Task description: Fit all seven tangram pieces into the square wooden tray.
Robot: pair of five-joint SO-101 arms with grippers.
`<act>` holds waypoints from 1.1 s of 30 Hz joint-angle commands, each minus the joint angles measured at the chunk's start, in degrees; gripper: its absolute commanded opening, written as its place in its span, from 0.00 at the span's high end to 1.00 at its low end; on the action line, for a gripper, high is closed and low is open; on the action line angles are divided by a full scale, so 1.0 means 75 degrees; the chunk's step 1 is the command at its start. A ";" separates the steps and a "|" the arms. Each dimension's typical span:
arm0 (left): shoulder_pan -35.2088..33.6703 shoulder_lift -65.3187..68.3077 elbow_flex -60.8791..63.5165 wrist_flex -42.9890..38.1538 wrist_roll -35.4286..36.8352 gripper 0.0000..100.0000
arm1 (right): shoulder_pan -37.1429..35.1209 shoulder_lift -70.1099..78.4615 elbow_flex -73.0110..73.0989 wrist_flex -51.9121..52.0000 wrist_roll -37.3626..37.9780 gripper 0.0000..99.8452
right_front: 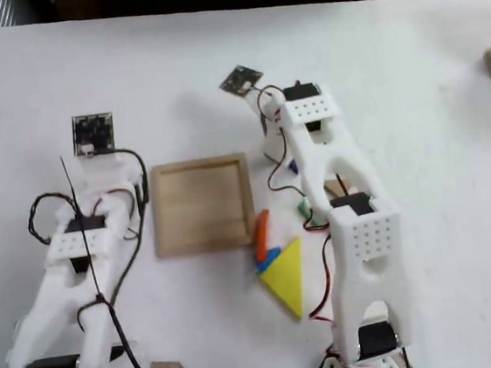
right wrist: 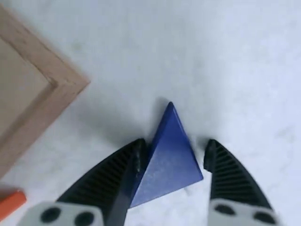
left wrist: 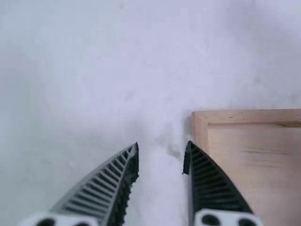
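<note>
Table [right_front: 411, 87]: white, with the wooden tray [right_front: 200, 204] empty.
Right gripper [right wrist: 175, 147]: spread wide, straddling the blue triangle [right wrist: 167, 157] just off the tray's corner.
Left gripper [left wrist: 162, 149]: spread, holding nothing, beside the tray.
Advice: centre on the triangle, then squeeze its flat sides.

Pieces [right_front: 285, 272] crowd table [right_front: 411, 87] beside tray [right_front: 198, 163]

no readable text, no labels, no numbers, no signs
</note>
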 commanded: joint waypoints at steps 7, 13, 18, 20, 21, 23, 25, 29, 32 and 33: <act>0.0088 -0.0311 -0.0035 -0.0164 -0.0094 0.83 | 0.0674 -0.0592 -0.0082 0.0393 -0.2004 0.74; 0.0100 -0.0311 -0.0035 -0.0164 -0.0094 0.83 | 0.0229 -0.0627 0.0246 0.0475 -0.1840 0.74; 0.0100 -0.0311 -0.0035 -0.0152 -0.0094 0.83 | 0.0311 -0.0615 0.0246 0.0158 -0.1735 0.74; 0.0100 -0.0311 -0.0035 -0.0152 -0.0094 0.83 | 0.0369 -0.0615 0.0258 -0.0029 -0.1407 0.74; 0.0100 -0.0311 -0.0035 -0.0152 -0.0094 0.83 | 0.0369 -0.0615 0.0258 -0.0053 -0.1278 0.74; 0.0088 -0.0311 -0.0035 -0.0152 -0.0094 0.83 | 0.0369 -0.0615 0.0258 -0.0064 -0.1067 0.74; 0.0088 -0.0311 -0.0035 -0.0152 -0.0094 0.83 | 0.0369 -0.0615 0.0281 -0.0064 -0.0949 0.74; 0.0088 -0.0311 -0.0035 -0.0152 -0.0094 0.83 | 0.0358 -0.0568 0.0293 -0.0123 -0.0539 0.74; 0.0088 -0.0311 -0.0035 -0.0141 -0.0094 0.83 | 0.0369 -0.0393 0.0246 -0.0240 -0.0492 0.74; 0.0088 -0.0311 -0.0035 -0.0141 -0.0094 0.83 | 0.0369 -0.0369 0.0246 -0.0240 -0.0481 0.74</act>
